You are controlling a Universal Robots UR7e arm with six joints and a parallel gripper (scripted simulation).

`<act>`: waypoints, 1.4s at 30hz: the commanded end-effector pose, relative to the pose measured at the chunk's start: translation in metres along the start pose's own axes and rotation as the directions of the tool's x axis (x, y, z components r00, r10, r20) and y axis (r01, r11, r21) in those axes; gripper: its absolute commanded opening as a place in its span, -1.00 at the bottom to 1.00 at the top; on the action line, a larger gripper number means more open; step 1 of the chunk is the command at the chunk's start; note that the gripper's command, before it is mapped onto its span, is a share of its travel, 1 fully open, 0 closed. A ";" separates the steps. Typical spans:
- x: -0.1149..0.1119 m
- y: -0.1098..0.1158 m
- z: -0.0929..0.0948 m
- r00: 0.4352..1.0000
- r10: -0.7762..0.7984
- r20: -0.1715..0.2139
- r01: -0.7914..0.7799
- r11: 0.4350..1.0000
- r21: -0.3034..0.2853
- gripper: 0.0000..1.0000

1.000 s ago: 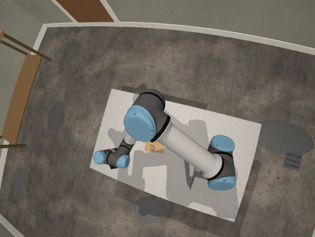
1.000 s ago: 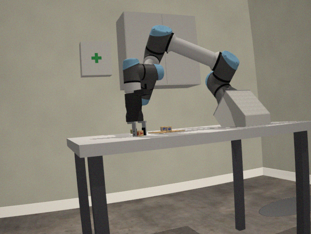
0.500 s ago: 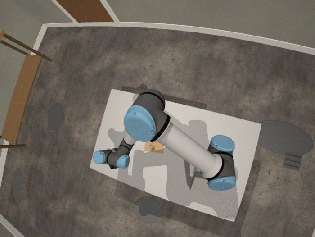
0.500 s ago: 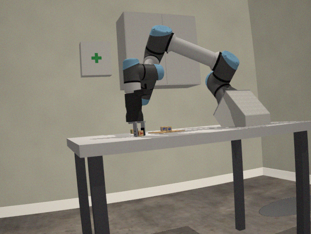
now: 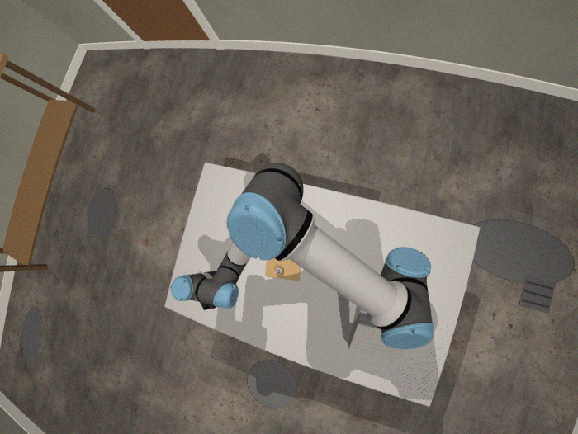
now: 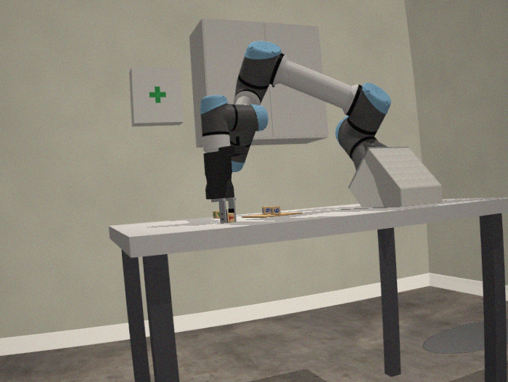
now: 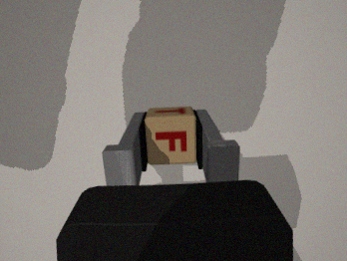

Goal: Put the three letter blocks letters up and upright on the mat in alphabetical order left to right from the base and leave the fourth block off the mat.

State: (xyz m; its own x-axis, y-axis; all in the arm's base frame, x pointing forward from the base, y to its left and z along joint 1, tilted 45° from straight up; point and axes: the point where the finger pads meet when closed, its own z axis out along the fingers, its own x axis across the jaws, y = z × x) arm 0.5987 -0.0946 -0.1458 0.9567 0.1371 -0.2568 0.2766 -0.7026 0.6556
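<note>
Tool [image 6: 228, 219] [image 7: 171, 129] of black and grey metal points down at the tabletop [image 5: 285, 326] [image 6: 184, 240] [image 7: 319, 100], its two fingers clasping a pale wooden cube with red letters [image 6: 231, 217] [image 7: 172, 144]. The dark pads press against opposite sides of the cube, which sits low between the fingertips, down by the tabletop. A red F covers its upper face, lying sideways in the wrist view; a second red mark shows on the adjoining side, too foreshortened there to read.

Between the tool and the robot's pale angular mount [image 5: 373, 338] [image 6: 419, 172] lies the thin orange-tan rectangular mat [image 5: 291, 275] [image 6: 248, 216]. Apart from the tool, a wooden cube with blue characters [image 5: 278, 271] [image 6: 271, 210] rests on that mat, two of its side faces visible from the exterior. Beyond the tool in that same view, a small wooden block with a green mark [image 6: 215, 214] stands off the mat, partly hidden. The cube in the tool's grasp is off the mat too. The blue, grey and white arm [image 5: 341, 272] [image 6: 316, 80] arches above the mat and reaches down to the tool.
</note>
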 end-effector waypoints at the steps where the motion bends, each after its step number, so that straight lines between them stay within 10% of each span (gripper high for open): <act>1: -0.001 -0.001 0.000 1.000 -0.002 0.001 0.002 1.000 0.000 -0.01; 32: -0.001 -0.001 -0.001 1.000 -0.002 0.000 0.002 1.000 -0.001 -0.01; 42: 0.002 0.001 -0.050 1.000 0.001 -0.005 -0.001 1.000 -0.001 -0.01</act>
State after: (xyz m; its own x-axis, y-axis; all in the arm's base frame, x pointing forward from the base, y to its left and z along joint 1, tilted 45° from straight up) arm 0.5983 -0.0831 -0.1349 0.9558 0.1362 -0.2604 0.2785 -0.7025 0.6549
